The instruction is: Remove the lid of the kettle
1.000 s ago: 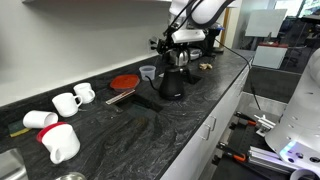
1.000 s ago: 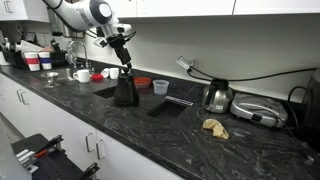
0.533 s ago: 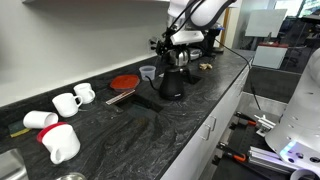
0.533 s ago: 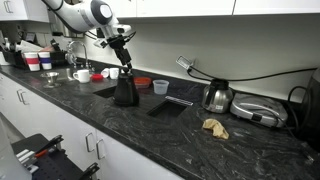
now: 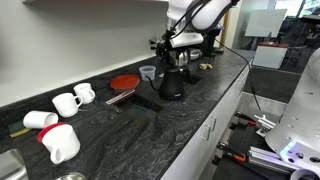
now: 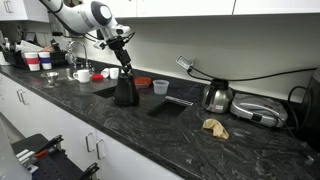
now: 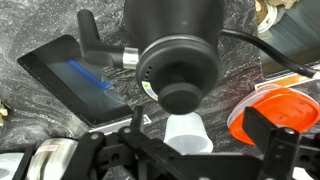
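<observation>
Right, the kettle (image 5: 172, 84) stands upright on the dark counter (image 5: 190, 130), with its thin spout pointing towards the red disc (image 5: 124, 82). The lid (image 7: 180, 62) is still seated on top. In the wrist view it shows as a round dark cap with a knob in the middle, filling the centre of the picture.

Your gripper (image 7: 200, 135) hangs directly above the lid, pointing down at a slight tilt. Its fingers (image 7: 272, 135) are spread wide, one on each side, and neither touches the lid or holds anything. In both exterior views the gripper (image 5: 172, 54) sits just above the kettle's top, with no clear contact.

In an exterior view the arm (image 6: 95, 14) comes in from the upper corner, bends at the elbow and slants down to the wrist over the kettle (image 6: 125, 88).

Just beside the kettle, a small cup (image 7: 190, 132) appears between your fingers in the wrist view, and a flat black tray (image 7: 75, 78) lies on the other side of the kettle from the disc. White mugs (image 5: 68, 101) sit close together along the counter. A second, silver kettle (image 6: 218, 97) sits further down.
</observation>
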`<state>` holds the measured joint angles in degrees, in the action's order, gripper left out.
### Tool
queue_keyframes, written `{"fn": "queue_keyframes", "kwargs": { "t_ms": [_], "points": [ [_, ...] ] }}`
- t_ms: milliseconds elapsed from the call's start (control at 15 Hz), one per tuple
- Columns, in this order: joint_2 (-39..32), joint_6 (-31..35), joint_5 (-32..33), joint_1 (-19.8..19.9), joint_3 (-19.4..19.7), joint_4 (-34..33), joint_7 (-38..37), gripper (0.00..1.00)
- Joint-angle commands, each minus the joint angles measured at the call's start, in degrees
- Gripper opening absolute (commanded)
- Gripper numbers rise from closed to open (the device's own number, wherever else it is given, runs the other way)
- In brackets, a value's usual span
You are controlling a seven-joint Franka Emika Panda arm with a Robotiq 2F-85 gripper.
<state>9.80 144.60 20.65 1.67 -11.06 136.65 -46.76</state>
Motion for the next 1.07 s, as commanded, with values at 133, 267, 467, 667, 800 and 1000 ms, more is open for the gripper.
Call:
{"fn": "queue_keyframes", "kwargs": {
  "t_ms": [133,267,467,667,800,1000],
  "points": [
    [0.1,-0.4,3.6,-0.3,0.0,0.6,-3.2,1.00],
    [0.0,-0.6,3.1,-0.5,0.2,0.9,-3.3,1.00],
    [0.1,-0.5,2.9,-0.8,0.1,1.3,-3.3,1.00],
    [0.1,-0.7,3.0,-0.9,0.2,1.4,-3.4,1.00],
    [0.1,-0.7,3.0,-0.8,0.3,1.5,-3.6,0.95],
    [0.1,-0.4,2.9,-0.7,0.3,1.6,-4.5,0.69]
  ]
}}
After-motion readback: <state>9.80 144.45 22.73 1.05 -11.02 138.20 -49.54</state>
